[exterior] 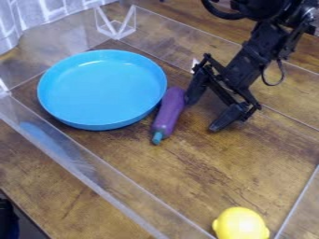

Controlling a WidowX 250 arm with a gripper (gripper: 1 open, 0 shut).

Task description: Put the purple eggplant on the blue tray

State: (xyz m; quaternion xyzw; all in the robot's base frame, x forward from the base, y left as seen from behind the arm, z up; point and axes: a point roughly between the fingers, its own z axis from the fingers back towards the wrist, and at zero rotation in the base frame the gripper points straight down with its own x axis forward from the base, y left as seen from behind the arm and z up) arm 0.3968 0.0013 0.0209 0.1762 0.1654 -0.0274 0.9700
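Observation:
The purple eggplant (167,113) lies on the wooden table, its teal stem tip pointing toward the near side, with its upper end against the right rim of the blue tray (100,89). My black gripper (202,112) stands just right of the eggplant, tilted down and open. Its left finger is at the eggplant's upper end, and whether it touches I cannot tell. The other fingertip rests lower right over bare wood. Nothing is held between the fingers.
A yellow lemon (240,224) sits at the near right edge. Clear plastic walls (75,163) fence the table on the left and near sides, and a clear holder (116,21) stands at the back. Bare wood lies between eggplant and lemon.

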